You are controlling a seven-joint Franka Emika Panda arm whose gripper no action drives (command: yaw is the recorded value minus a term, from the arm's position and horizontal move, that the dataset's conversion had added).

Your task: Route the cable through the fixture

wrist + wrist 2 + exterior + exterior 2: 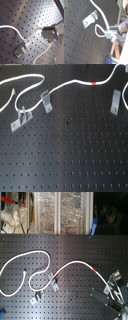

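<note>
The white cable loops across the far part of the black perforated board, and its red band sits right of the middle. In the second exterior view the cable runs to my gripper at the lower right, with the red band just before it. In both wrist views the fingers look shut on the cable, which bends into a small loop beside them in the first. A metal clip fixture lies on the board close under the cable; it also shows in the second wrist view.
Three metal fixtures stand on the board in the first exterior view: one at the left, one left of the middle, one at the right. Shelves with clutter lie beyond the board's far edge in the second exterior view.
</note>
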